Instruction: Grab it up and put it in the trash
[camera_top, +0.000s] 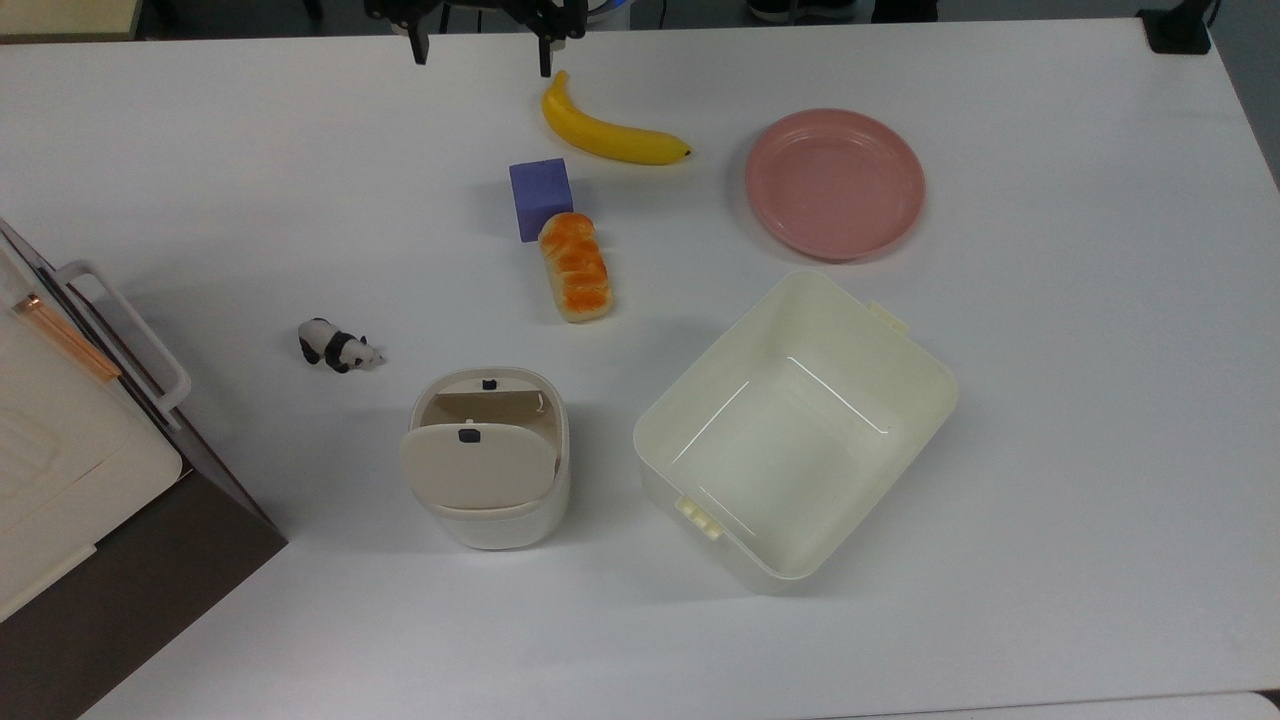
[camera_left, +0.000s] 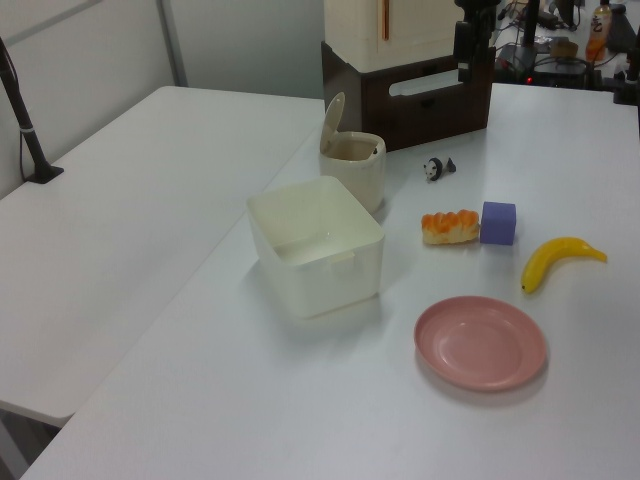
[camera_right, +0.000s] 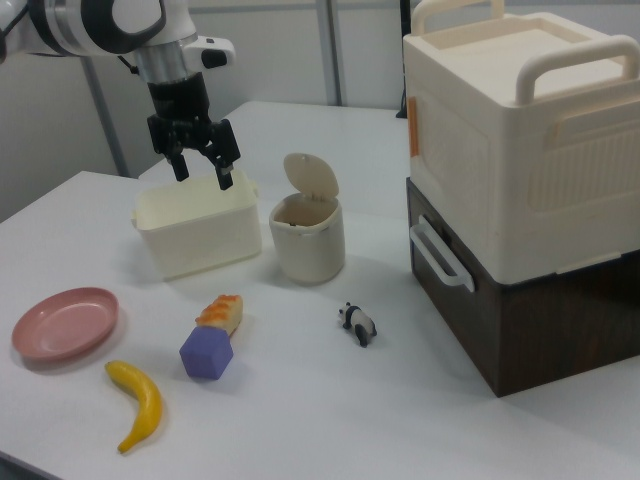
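Note:
The crumpled paper ball is out of view. The small cream trash bin (camera_top: 497, 527) stands in front of the table's middle, also seen in the left view (camera_left: 356, 170) and the right view (camera_right: 308, 245). Its flap lid (camera_top: 477, 465) is tilted up, showing a tan inside. My gripper (camera_top: 480, 55) hovers at the far table edge in the top view, left of the banana's tip. It is open with nothing between its fingers. The right view shows the gripper (camera_right: 204, 175) high above the table, in front of the big tub.
A panda figurine (camera_top: 338, 347) lies left of the bin. A bread loaf (camera_top: 575, 267), purple cube (camera_top: 540, 197), banana (camera_top: 610, 130) and pink plate (camera_top: 835, 183) lie farther back. A lidless cream tub (camera_top: 905, 400) sits right of the bin. A cream box on a brown cabinet (camera_top: 90, 480) fills the top view's left.

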